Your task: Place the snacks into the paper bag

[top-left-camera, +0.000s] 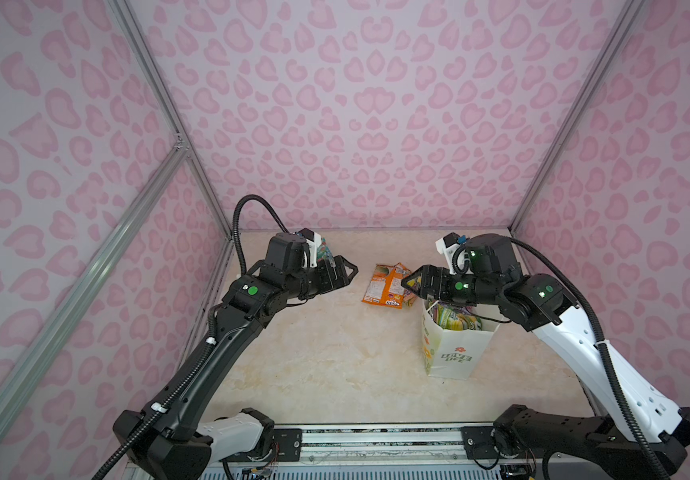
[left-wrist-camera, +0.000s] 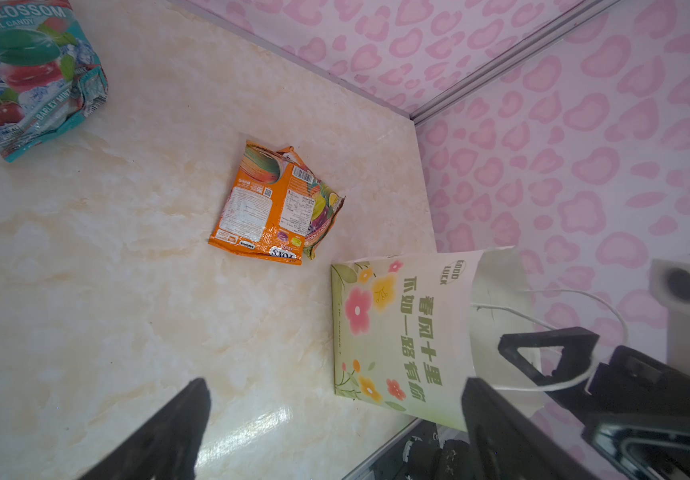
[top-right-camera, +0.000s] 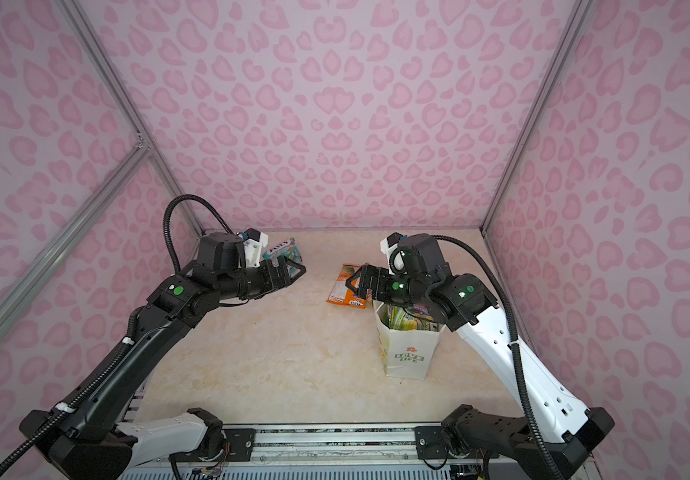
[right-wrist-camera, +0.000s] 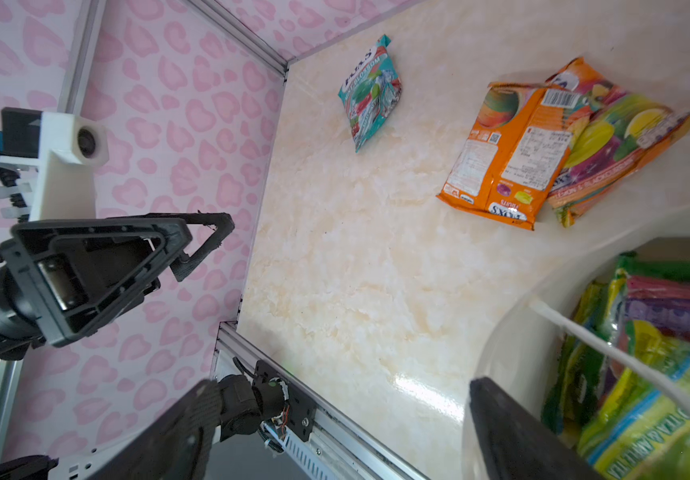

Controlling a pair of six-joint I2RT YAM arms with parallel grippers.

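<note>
Aim matters: my right gripper [top-left-camera: 409, 286] hangs wide open and empty by the paper bag [top-left-camera: 455, 353], so I should settle squarely over the orange pouch [top-left-camera: 384, 286] lying on the worktop [top-left-camera: 314, 353] just beside it, clear of the handle [right-wrist-camera: 625, 357].

Bright even light; tabletop [right-wrist-camera: 418, 382] glare; wide-angle edges.

Under your left claw [top-left-camera: 347, 272] the tabletop [top-left-camera: 314, 340] lies open. Between it and your right claw [top-left-camera: 409, 284] the orange pouch [top-left-camera: 382, 286] lies. Beneath the right claw stands the paper bag [top-left-camera: 455, 357], its handle [right-wrist-camera: 625, 362] crossing the mouth.
</note>
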